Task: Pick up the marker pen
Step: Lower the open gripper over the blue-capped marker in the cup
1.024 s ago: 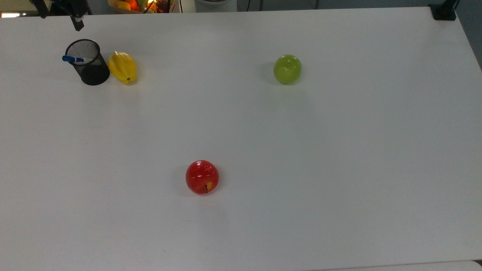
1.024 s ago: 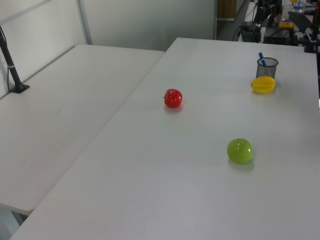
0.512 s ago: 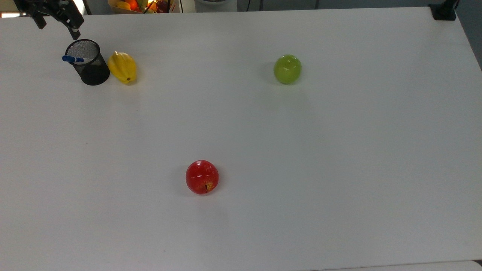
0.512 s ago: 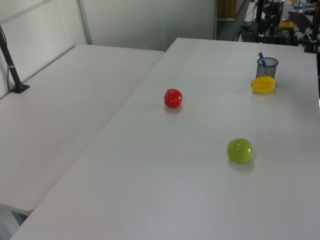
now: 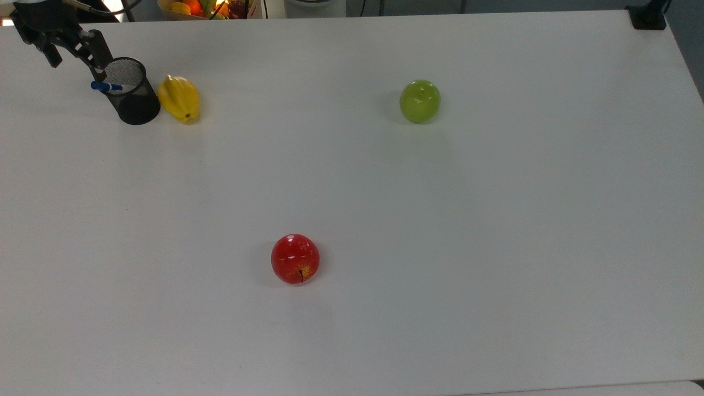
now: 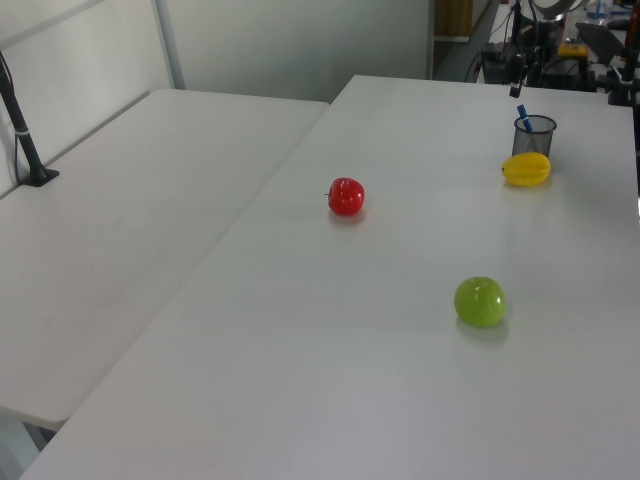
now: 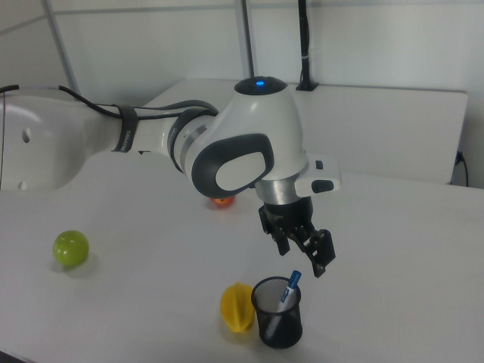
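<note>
1. Pen [image 7: 288, 289] stands slanted in the mesh cup [image 7: 277, 312], blue cap above the rim.
2. Gripper [image 7: 305, 254], fingers spread and empty, hovers just above the cup.
3. Advice: centre over the cap, descend clear of the rim, pinch, lift straight.

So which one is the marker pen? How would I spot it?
Find the black mesh cup near the white table's corner, beside the yellow fruit. The marker pen stands inside it, leaning over the rim: slim, white, blue-capped, unlike the fruit.
</note>
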Motion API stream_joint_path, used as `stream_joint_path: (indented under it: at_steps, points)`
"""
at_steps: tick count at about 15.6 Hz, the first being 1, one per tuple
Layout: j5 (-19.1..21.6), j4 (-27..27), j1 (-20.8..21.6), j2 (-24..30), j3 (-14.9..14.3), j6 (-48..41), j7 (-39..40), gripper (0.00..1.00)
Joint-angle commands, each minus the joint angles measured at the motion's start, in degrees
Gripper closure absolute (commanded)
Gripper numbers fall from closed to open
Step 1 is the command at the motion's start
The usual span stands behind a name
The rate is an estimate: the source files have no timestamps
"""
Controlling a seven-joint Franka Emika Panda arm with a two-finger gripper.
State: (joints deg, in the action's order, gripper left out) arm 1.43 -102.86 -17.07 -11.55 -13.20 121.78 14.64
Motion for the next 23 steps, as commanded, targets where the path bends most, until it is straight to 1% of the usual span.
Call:
stream_joint_path:
  at_steps: [1, 4, 5, 6, 9, 11, 14, 18, 23]
  points:
    - [1.7, -0.2, 0.5, -0.6, -0.3, 1.0, -2.2, 0.12]
    - [1.7, -0.2, 0.7, -1.6, -0.3, 1.0, -3.4, 0.22]
    - [1.7, -0.2, 0.7, -1.6, -0.2, 1.0, -3.4, 0.3]
    - [1.7, -0.3, 0.7, -1.7, -0.3, 0.9, -3.4, 0.35]
    - [1.7, -0.6, 0.7, -1.7, -0.3, 0.9, -3.4, 0.37]
    - [1.7, -0.6, 0.7, -1.9, -0.3, 0.7, -3.5, 0.48]
    - [1.8, -0.8, 0.8, -2.0, -0.2, 0.5, -3.5, 0.53]
    - [1.9, -1.3, 1.0, -2.2, -0.1, 0.5, -4.6, 0.63]
    - [2.0, -1.2, 1.1, -2.1, 0.0, 0.3, -4.7, 0.84]
